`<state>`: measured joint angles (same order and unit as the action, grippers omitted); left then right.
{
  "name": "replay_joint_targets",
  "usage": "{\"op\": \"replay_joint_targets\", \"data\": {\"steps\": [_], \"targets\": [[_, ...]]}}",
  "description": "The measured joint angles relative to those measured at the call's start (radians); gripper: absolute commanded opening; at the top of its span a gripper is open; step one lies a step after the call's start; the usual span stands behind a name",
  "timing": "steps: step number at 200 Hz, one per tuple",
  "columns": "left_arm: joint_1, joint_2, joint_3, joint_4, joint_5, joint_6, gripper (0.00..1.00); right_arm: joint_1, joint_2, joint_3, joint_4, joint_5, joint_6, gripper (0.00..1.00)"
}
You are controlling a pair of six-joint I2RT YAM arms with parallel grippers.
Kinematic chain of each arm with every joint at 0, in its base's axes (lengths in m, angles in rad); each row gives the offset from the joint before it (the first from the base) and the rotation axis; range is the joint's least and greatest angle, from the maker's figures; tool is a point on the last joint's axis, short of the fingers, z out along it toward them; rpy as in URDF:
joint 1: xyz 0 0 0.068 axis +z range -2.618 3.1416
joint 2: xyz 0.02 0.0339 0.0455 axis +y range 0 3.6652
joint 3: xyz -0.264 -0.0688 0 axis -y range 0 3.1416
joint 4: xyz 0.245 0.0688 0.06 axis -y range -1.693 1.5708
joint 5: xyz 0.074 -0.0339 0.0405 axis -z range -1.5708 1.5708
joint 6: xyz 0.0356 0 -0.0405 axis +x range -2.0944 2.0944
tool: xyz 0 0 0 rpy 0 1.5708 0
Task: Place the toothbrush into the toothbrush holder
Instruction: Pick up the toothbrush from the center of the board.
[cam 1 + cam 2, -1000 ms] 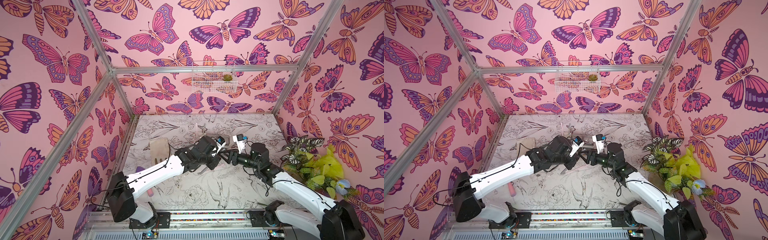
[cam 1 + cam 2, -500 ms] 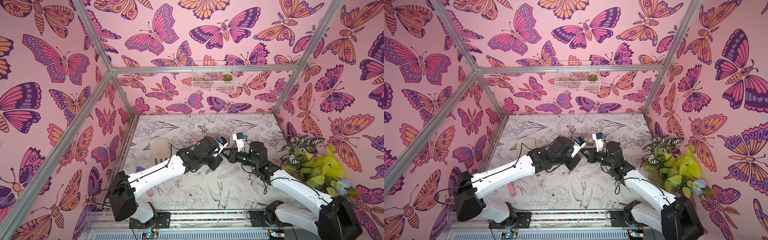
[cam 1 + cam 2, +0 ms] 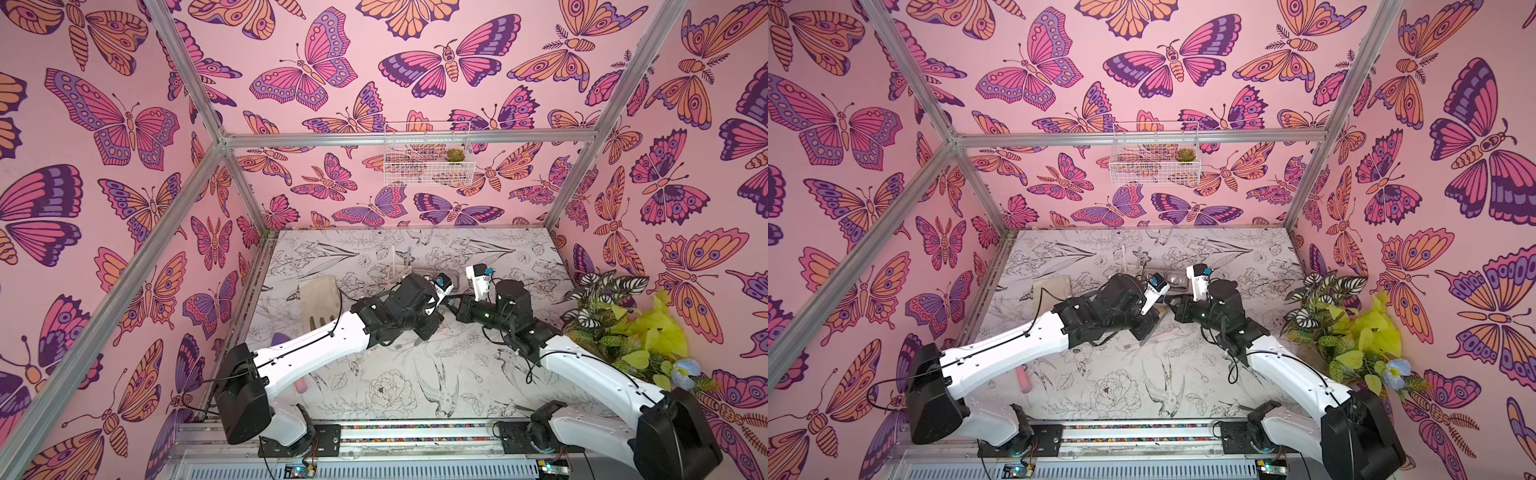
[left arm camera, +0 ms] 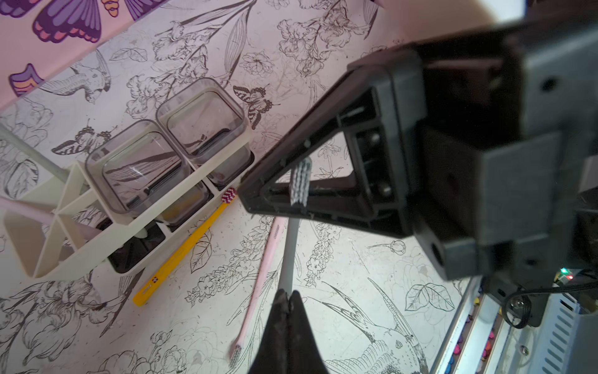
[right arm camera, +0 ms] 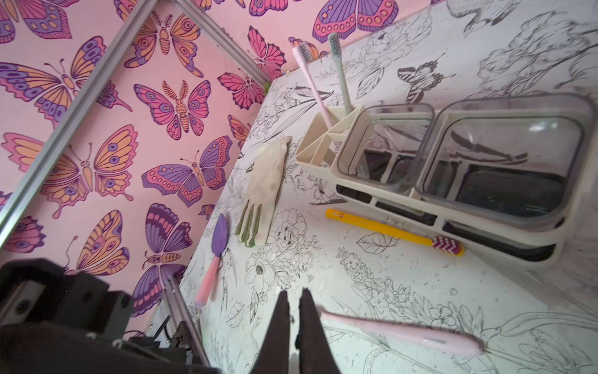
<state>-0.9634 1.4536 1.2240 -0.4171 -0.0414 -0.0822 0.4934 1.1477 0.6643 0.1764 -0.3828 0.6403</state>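
My left gripper (image 4: 288, 293) is shut on the handle of a grey toothbrush (image 4: 288, 255). The brush's bristled head (image 4: 300, 181) lies between the right gripper's fingers (image 4: 323, 155). My right gripper (image 5: 293, 291) is shut, with only a thin slit between its jaws. Both grippers meet above the table's middle (image 3: 451, 301). The white toothbrush holder (image 4: 136, 233) (image 5: 388, 194) stands just behind them, with two clear-grey cups (image 4: 200, 119). A pink brush (image 5: 310, 81) and a grey-green brush (image 5: 339, 71) stand in its slots.
A yellow toothbrush (image 5: 382, 228) lies against the holder's front. A pink toothbrush (image 5: 398, 333) lies on the table below the grippers. A glove (image 3: 318, 299) and a purple trowel (image 5: 213, 259) lie at the left, plants (image 3: 615, 324) stand at the right, and a wire basket (image 3: 428, 158) hangs on the back wall.
The right gripper has gone from open to shut around the brush's head end, and its arm has edged toward the left gripper. The left gripper stays shut on the handle.
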Motion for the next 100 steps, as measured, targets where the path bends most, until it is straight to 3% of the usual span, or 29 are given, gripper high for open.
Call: {"op": "replay_joint_targets", "data": {"steps": [56, 100], "targets": [[0.031, -0.099, -0.14, 0.031, -0.138, -0.01, 0.08, 0.0, 0.057, 0.192, -0.153, 0.069, -0.101, 0.0], [0.14, -0.254, -0.331, 0.096, -0.275, -0.058, 0.17, 0.027, 0.169, 0.427, -0.219, 0.116, -0.18, 0.0]]}}
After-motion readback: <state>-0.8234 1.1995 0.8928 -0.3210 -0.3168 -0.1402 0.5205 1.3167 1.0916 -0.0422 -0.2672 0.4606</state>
